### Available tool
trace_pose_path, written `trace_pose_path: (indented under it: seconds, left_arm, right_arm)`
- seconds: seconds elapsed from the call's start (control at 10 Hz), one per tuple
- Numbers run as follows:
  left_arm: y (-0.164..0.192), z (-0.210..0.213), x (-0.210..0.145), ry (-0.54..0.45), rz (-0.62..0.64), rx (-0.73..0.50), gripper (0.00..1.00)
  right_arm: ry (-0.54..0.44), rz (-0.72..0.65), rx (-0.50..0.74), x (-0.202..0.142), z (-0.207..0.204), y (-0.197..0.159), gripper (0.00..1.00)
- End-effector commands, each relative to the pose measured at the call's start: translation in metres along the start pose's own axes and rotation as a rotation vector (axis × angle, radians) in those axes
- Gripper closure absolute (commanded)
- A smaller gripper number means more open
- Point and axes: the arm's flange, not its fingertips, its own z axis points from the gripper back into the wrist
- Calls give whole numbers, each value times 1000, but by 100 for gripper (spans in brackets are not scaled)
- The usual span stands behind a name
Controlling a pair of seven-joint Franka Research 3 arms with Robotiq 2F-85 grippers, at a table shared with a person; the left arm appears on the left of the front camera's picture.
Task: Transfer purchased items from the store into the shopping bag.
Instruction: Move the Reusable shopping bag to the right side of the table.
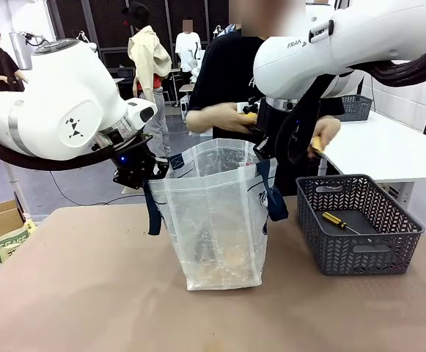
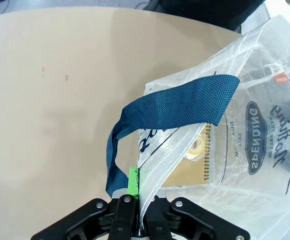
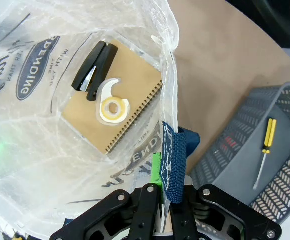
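Note:
The translucent shopping bag (image 1: 216, 220) stands upright mid-table with its mouth held wide. My left gripper (image 1: 145, 174) is shut on its left rim (image 2: 141, 180), beside a navy strap (image 2: 174, 107). Over on the other side, my right gripper (image 1: 266, 152) is shut on the right rim (image 3: 165, 150), next to the other strap (image 3: 174, 160). On the bag's floor lie a tan spiral notebook (image 3: 130, 122), a black stapler (image 3: 92, 65) and a white tape dispenser (image 3: 112, 102). The dark grey mesh store (image 1: 355, 224) stands to the right, holding a yellow-and-black screwdriver (image 3: 263, 150).
A person stands behind the bag, with one hand (image 1: 227, 117) above its mouth and the other hand (image 1: 324, 134) toward the basket; something yellow shows in them. A second grey basket (image 1: 355, 106) sits on a white table at the far right. Bare tan tabletop (image 1: 81, 293) lies in front.

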Motion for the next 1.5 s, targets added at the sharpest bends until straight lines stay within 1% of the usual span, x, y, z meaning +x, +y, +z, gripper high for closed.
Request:
trace_pose_path:
  seconds: [0.0,1.4]
  left_arm:
    - [1,1,0,-5,-4,8,100]
    - [1,1,0,-5,-4,8,100]
  right_arm:
    - [4,-5,0,0,1,-1,100]
    - [4,-5,0,0,1,-1,100]
